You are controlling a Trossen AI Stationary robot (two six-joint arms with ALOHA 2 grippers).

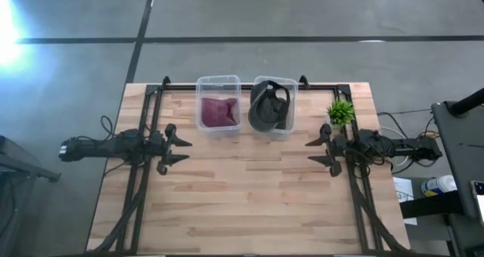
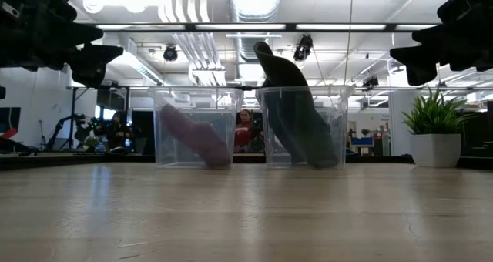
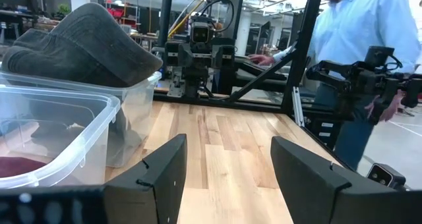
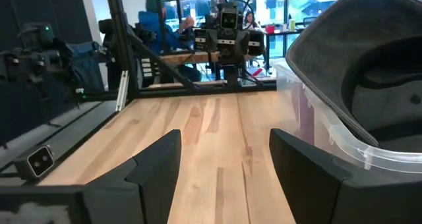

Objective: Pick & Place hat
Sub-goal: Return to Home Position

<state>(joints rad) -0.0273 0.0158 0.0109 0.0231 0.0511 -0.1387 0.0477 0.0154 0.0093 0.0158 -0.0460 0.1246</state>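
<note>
A dark grey cap (image 1: 269,107) sits in the right clear bin (image 1: 290,85) near the table's far edge, its brim sticking up above the rim (image 2: 286,73). A maroon hat (image 1: 218,111) lies in the left clear bin (image 1: 218,80), leaning on its wall (image 2: 192,135). My left gripper (image 1: 184,150) hovers open at the table's left side, short of the bins. My right gripper (image 1: 311,152) hovers open at the right side. The wrist views show the grey cap (image 3: 79,46) (image 4: 356,72) beside each gripper's open fingers.
A small potted plant (image 1: 340,113) stands near the far right corner, close to my right arm. Bare wood (image 1: 249,196) spans the middle and near part of the table. A black frame rail (image 1: 234,84) runs along the far edge. A person (image 3: 356,33) stands beyond the table.
</note>
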